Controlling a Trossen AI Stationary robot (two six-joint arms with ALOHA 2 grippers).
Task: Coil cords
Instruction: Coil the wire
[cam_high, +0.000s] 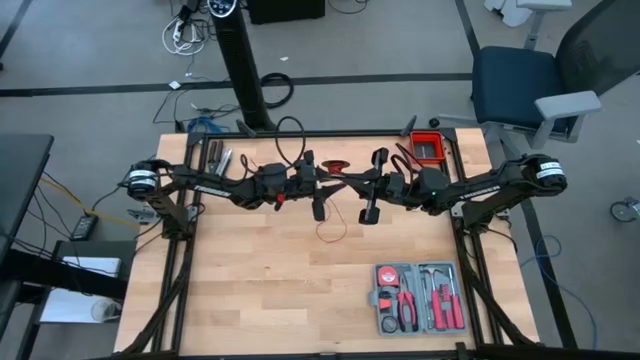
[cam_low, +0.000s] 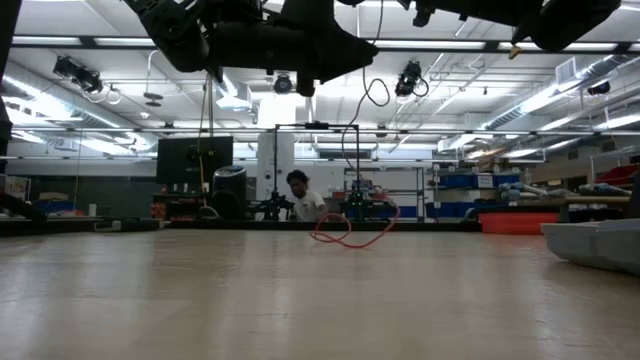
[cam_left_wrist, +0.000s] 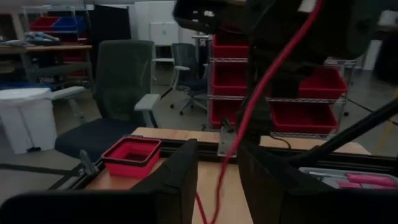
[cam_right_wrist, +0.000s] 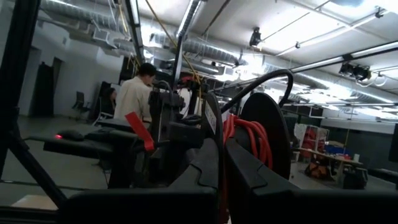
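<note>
The thin red cord shows as a small coil (cam_high: 337, 166) in the air between my two grippers above the table's middle. A loose strand hangs from it, and its loops (cam_low: 345, 233) lie on the table. My left gripper (cam_left_wrist: 217, 155) points level and is open. The cord (cam_left_wrist: 249, 112) runs up through the gap between its fingers toward my right gripper. My right gripper (cam_right_wrist: 222, 155) faces it, tipped slightly upward and shut. Several red turns (cam_right_wrist: 245, 134) sit just beyond its fingertips. My left gripper has the cord (cam_left_wrist: 208, 205) passing between its two spread fingers; I cannot tell whether either finger touches it. My right gripper is shut on the cord, with a trace of red (cam_right_wrist: 222, 208) in the seam between its closed fingers. It comes level from the table's right, and the strand hangs slack below.
A grey tool case (cam_high: 418, 298) with red-handled tools lies at the near right. A red bin (cam_high: 430, 148) sits at the far right edge, and metal tools (cam_high: 220, 158) at the far left. A person (cam_low: 300, 205) stands beyond the table.
</note>
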